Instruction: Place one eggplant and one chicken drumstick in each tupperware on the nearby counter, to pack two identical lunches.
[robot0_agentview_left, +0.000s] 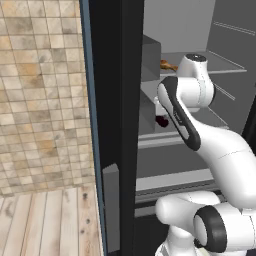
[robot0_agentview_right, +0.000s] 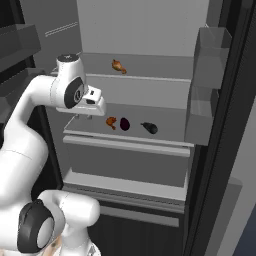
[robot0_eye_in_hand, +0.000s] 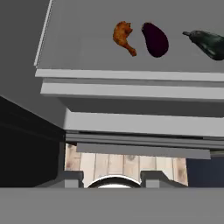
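On the fridge shelf (robot0_agentview_right: 170, 131), drumstick (robot0_eye_in_hand: 124, 36) beside eggplant (robot0_eye_in_hand: 155, 39); hand (robot0_agentview_right: 84, 116) state unclear, fingertips hidden.

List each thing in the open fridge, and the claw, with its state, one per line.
Fridge door: open.
Upper drumstick: lying on top shelf.
Lower drumstick: lying on middle shelf, untouched.
Purple eggplant: lying beside it, apart.
Dark eggplant: lying at the far end.
Claw: holding nothing.

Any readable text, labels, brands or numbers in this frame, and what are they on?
None. The fridge shelf, drumstick, both eggplants, upper drumstick, door bins and tiled wall carry no writing. The arm shows no legible markings.
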